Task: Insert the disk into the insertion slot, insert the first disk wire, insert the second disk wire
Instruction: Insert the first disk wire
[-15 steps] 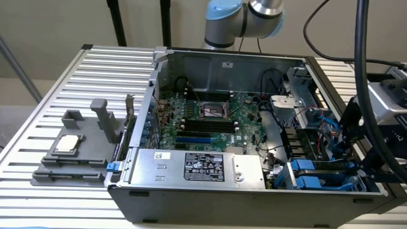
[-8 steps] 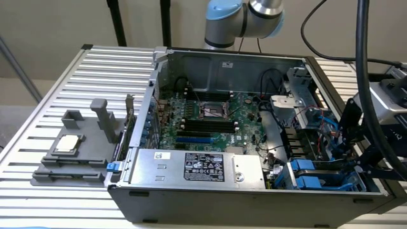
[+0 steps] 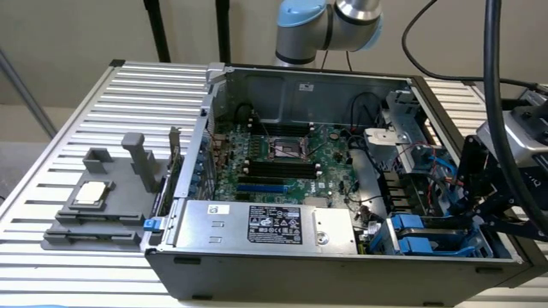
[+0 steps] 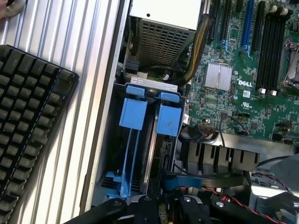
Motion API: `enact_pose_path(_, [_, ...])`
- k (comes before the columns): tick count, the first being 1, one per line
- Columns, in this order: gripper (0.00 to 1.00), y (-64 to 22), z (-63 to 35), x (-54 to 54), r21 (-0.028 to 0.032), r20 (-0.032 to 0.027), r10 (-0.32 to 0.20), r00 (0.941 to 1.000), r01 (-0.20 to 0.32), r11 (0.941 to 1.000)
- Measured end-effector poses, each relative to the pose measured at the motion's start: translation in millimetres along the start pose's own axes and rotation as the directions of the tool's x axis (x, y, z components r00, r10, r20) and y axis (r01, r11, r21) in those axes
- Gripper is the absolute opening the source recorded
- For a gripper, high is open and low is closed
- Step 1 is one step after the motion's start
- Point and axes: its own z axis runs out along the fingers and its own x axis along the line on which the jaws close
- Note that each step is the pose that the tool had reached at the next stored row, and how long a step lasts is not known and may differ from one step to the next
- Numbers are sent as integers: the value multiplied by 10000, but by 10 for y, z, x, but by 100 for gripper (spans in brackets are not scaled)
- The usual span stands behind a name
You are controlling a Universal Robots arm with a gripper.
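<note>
Up close, wrist view: kbd (image 4: 28,121) beside case (image 4: 106,140); tool (image 4: 160,209) by slot (image 4: 148,86), grip unclear.

Exterior oblique; wrist close above insertion slot (image 4: 150,85)

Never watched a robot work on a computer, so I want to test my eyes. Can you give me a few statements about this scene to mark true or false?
1. The computer case is open, motherboard showing. True.
2. A black keyboard lies on the slatted table. True.
3. The power supply is red. False: it is silver.
4. The blue carriers lie on the table. False: they sit in the drive bay.
5. The gripper hangs over the keyboard. False: it is by the drive bay.
</note>
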Motion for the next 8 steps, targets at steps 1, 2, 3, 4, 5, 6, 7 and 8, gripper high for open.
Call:
enact_pose_path(1, [24, -1, 0, -1, -2, -1, -26, 10000, 26, 10000])
enact_pose_path(2, [24, -1, 1, -2, -5, 0, -52, 10000, 52, 10000])
enact_pose_path(3, [24, -4, 0, -3, -8, -2, -82, 10000, 82, 10000])
enact_pose_path(4, [24, -6, 0, -3, -10, -4, -110, 9999, 110, 9999])
enact_pose_path(5, [24, -8, 0, -5, -12, -3, -137, 9999, 137, 9999])
enact_pose_path(6, [24, -9, -1, -7, -15, -6, -166, 9999, 166, 9999])
enact_pose_path(7, [24, -10, 1, -7, -16, -5, -196, 9998, 196, 9998])
enact_pose_path(8, [24, -11, 1, -8, -18, -7, -227, 9997, 227, 9997])
